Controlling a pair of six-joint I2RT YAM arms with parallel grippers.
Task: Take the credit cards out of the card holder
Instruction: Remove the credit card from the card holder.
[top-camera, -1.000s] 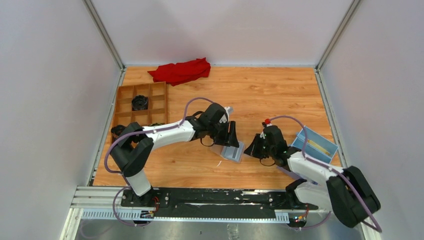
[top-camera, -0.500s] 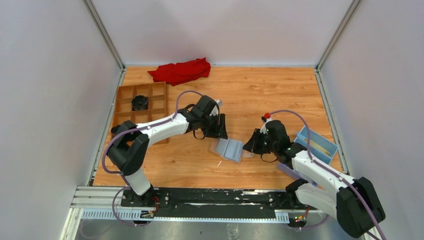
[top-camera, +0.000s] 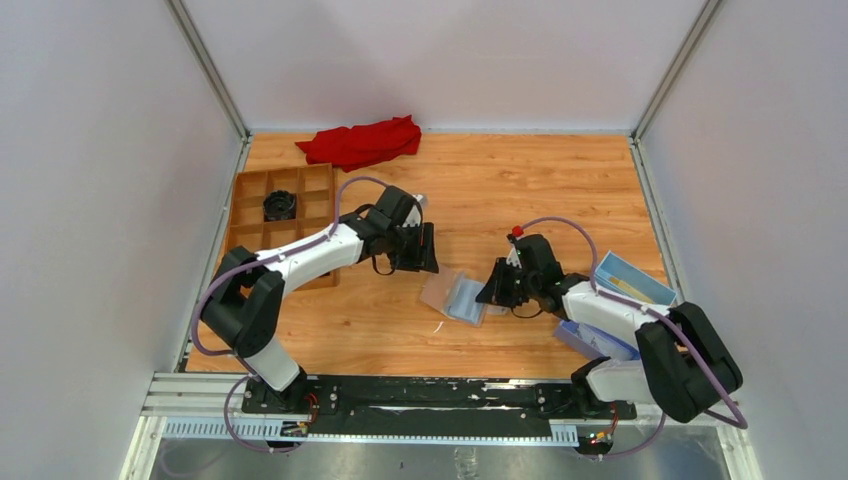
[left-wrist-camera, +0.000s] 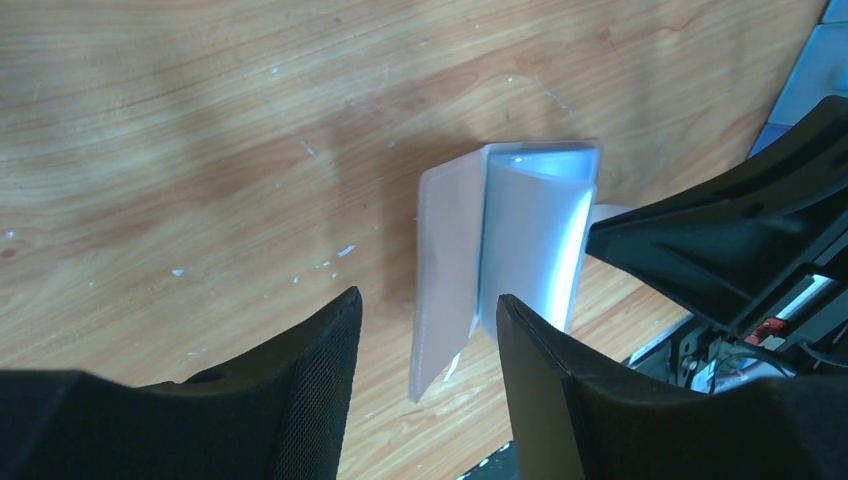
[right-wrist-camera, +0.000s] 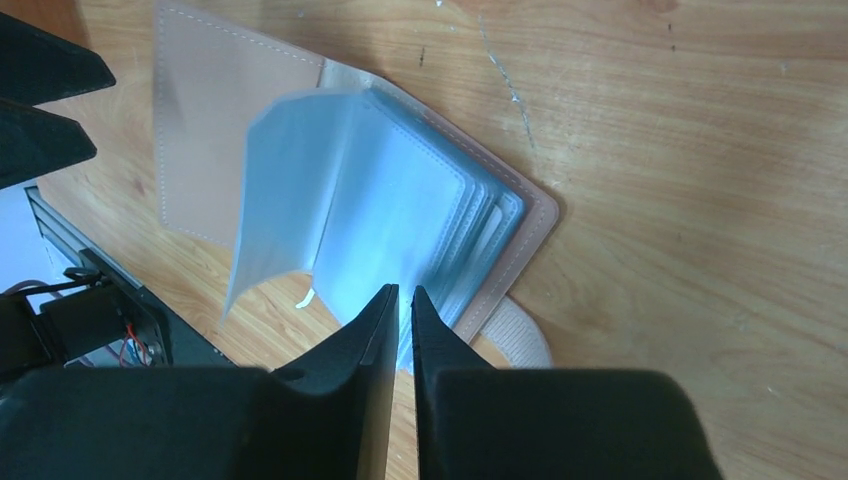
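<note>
Top: card holder (top-camera: 462, 297) lies open on desk (top-camera: 520, 190) between the arms. Left wrist: left pincer (left-wrist-camera: 428, 300) released, empty, above it. Right wrist: right pincer (right-wrist-camera: 400, 295) nearly clenched at the sleeves, grip unclear. Suggest: pin cover, pinch one credit card edge, pull flat.

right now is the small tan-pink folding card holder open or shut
Open. The card holder lies with its tan-pink cover spread flat on the wooden table, pale blue sleeves fanned upward from the spine.
</note>
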